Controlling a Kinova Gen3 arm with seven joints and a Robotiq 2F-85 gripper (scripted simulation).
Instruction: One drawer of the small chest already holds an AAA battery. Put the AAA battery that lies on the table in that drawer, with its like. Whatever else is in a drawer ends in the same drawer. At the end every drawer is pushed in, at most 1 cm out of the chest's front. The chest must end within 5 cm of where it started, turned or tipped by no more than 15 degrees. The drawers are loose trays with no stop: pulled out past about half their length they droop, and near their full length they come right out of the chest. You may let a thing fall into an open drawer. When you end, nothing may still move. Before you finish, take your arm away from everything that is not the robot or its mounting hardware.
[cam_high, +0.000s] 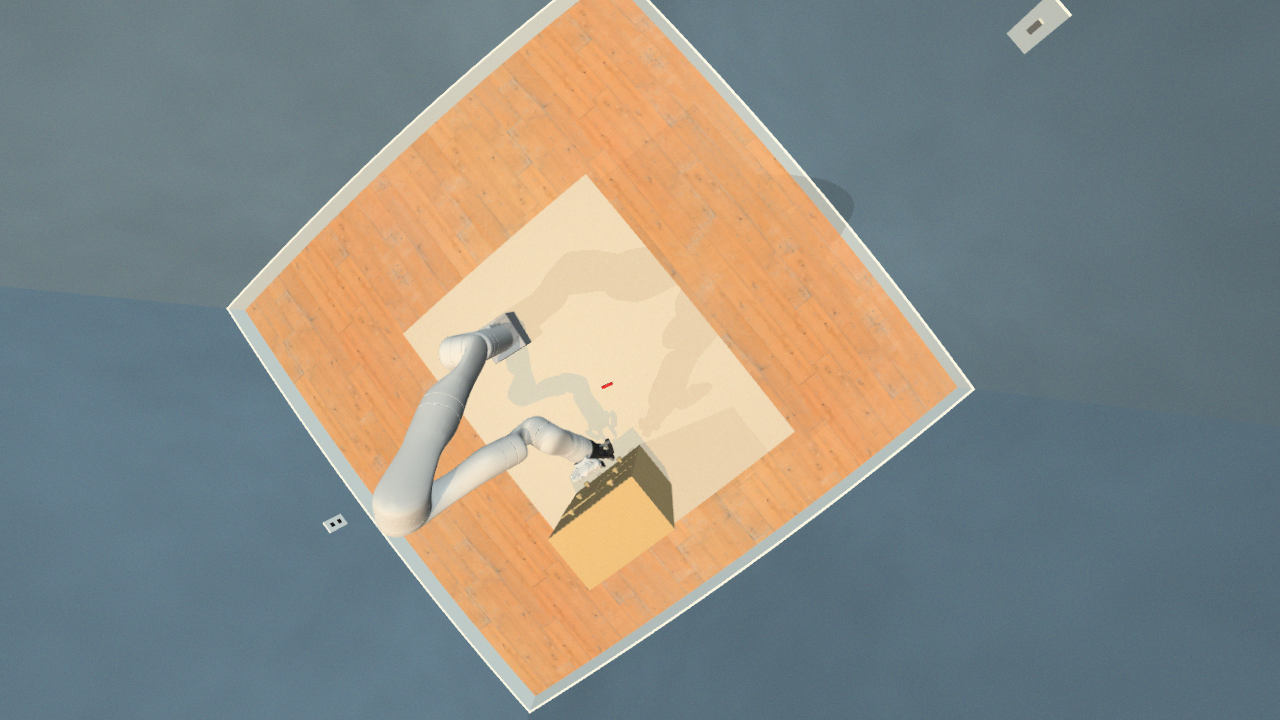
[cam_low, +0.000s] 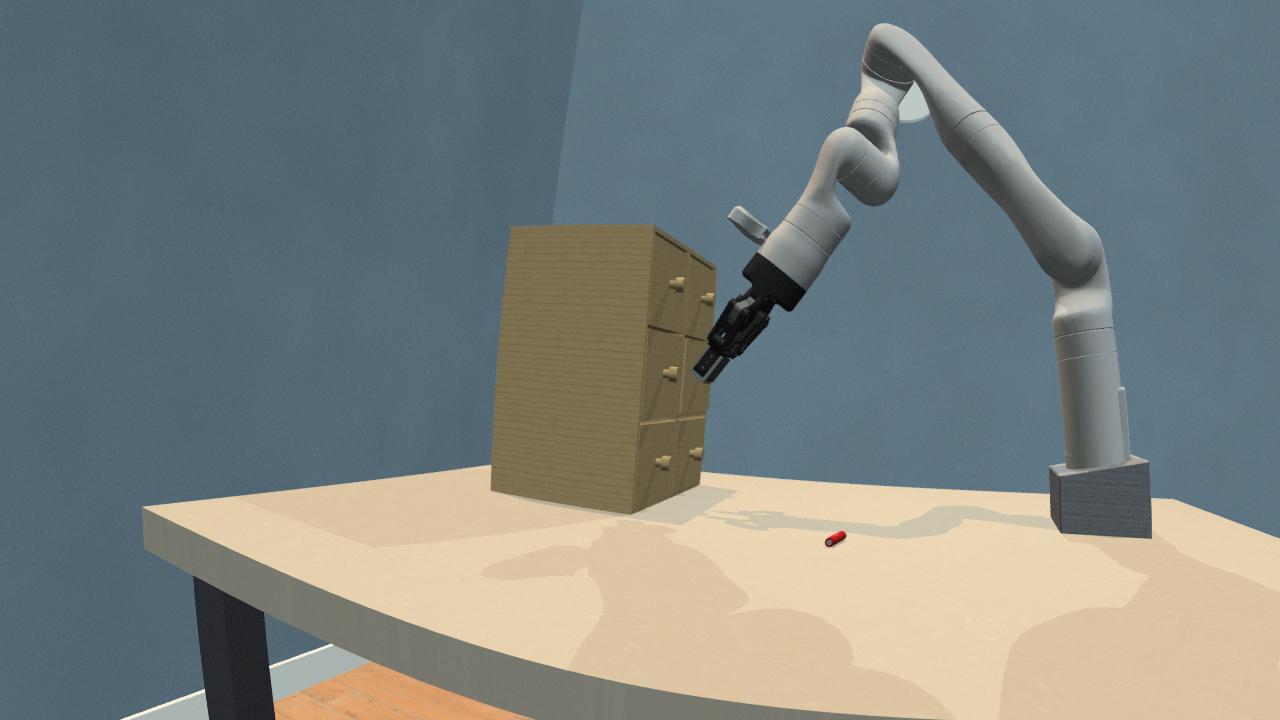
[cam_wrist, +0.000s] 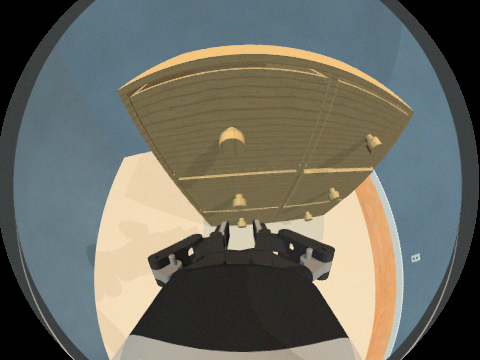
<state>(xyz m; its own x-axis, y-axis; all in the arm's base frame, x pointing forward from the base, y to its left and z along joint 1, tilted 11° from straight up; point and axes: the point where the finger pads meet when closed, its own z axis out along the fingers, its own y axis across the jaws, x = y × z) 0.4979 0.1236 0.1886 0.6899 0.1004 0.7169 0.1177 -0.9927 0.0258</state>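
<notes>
The red AAA battery lies on the table between the chest and the arm's base; the wrist view does not show it. The small wooden chest stands upright, with two columns of three drawers. All the fronts look pushed in, and the drawers' contents are hidden. My gripper is partly open and empty, tilted down before the chest's front at about middle-row height. In the wrist view the left column's middle knob and bottom knob show just beyond the fingertips.
The left column's top knob and the right column's knobs, such as the top one, also stick out from the front. The arm's base block stands on the table, across from the chest's front.
</notes>
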